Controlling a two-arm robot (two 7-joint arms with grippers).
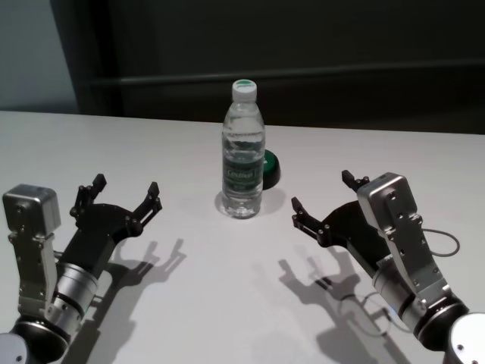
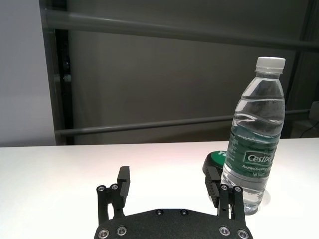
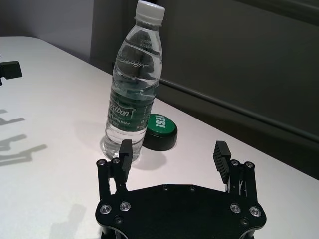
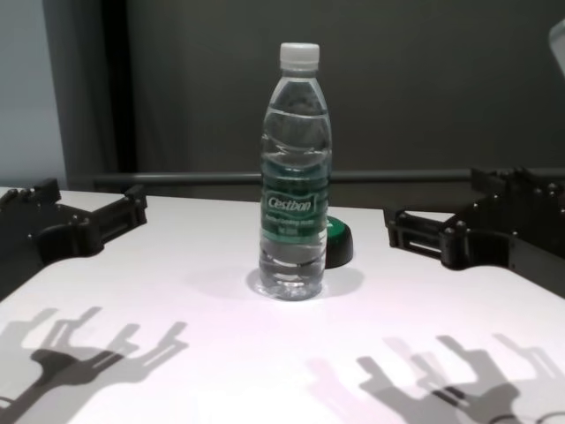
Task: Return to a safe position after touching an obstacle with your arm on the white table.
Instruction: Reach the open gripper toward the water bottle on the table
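The water bottle point(image 1: 243, 152) stands upright near the middle of the white table point(image 1: 227, 303), its white cap point(image 1: 243, 89) screwed on and its green label point(image 4: 292, 210) facing the robot. Just behind it, on its right side, lies a low round black-and-green object point(image 1: 270, 168), close against the bottle's base; whether the two touch cannot be told.

The left gripper point(image 1: 125, 194) hangs over the table to the left of the bottle, well apart from it, its two fingers point(image 2: 123, 180) spread wide with nothing between them. The right gripper point(image 1: 324, 199) hangs to the right of the bottle, likewise apart from it, its fingers point(image 3: 221, 155) also spread and holding nothing. Both grippers point inward toward the bottle, one on each side, and neither touches it. Their shadows fall on the tabletop in front of the bottle.
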